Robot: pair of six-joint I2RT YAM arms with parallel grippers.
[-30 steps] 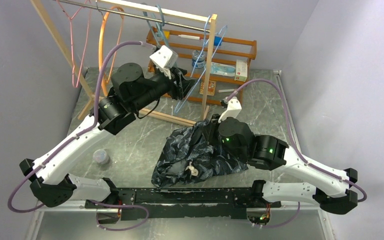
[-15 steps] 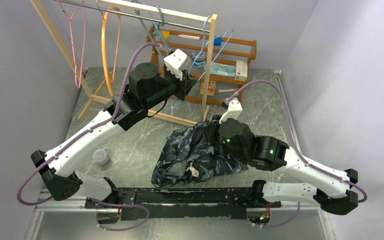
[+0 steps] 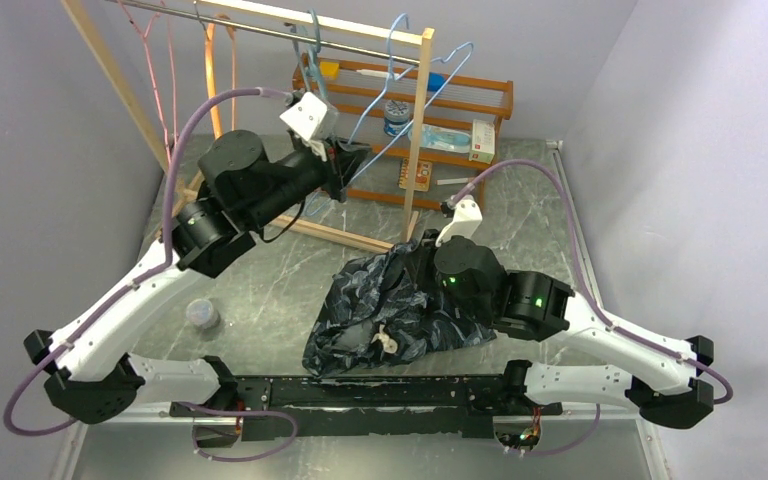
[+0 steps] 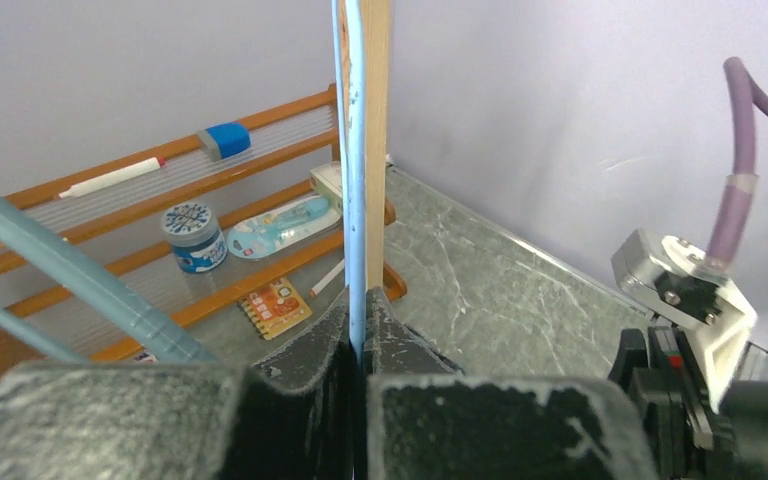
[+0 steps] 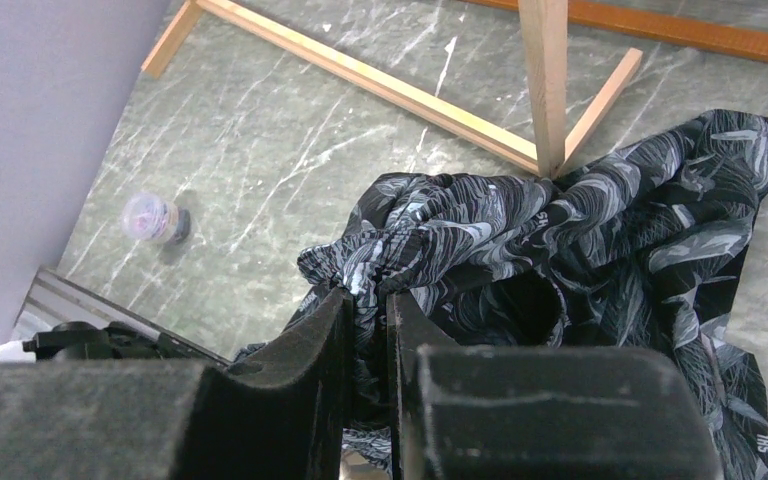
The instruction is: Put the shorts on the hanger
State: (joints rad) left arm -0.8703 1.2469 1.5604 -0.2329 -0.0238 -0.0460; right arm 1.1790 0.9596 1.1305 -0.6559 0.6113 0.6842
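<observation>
Currently gripping both: wire on the left, cloth on the right

Up at the rack, pinching the thin light-blue wire of the hanger [image 4: 353, 150] with the left gripper [image 4: 358, 340], fingers pressed together on it with no gap showing. Seen from the left wrist as a straight pale line running upward just in front of the wooden post [image 4: 378, 120]; touching it or only close, cannot tell. Reaching with its hook up near the right end of the metal rail [image 3: 260, 27]; hooked over it or not, cannot tell either.

Lower down, nipping a raised fold of the shorts [image 5: 580, 250] with the right gripper [image 5: 368, 300], closed tight onto the fabric. Lying crumpled on the grey marbled surface [image 3: 260, 270], near its front edge and a little right of the middle, with the cream drawstring knot [image 3: 385, 342] facing up on the near side. Reaching at the far edge as far as the foot of the post. Well apart from the hanger: cloth down low, wire up by the rail.

Elsewhere, a thicker teal hanger [image 4: 50, 270] close beside the left gripper. Behind the rack, an orange wooden shelf [image 4: 280, 111] with a blue-lidded jar [image 4: 192, 235], a white marker [image 4: 110, 178] and a blue block [image 4: 225, 140]. Alone to the left of the shorts, a small jar [image 3: 201, 314].
</observation>
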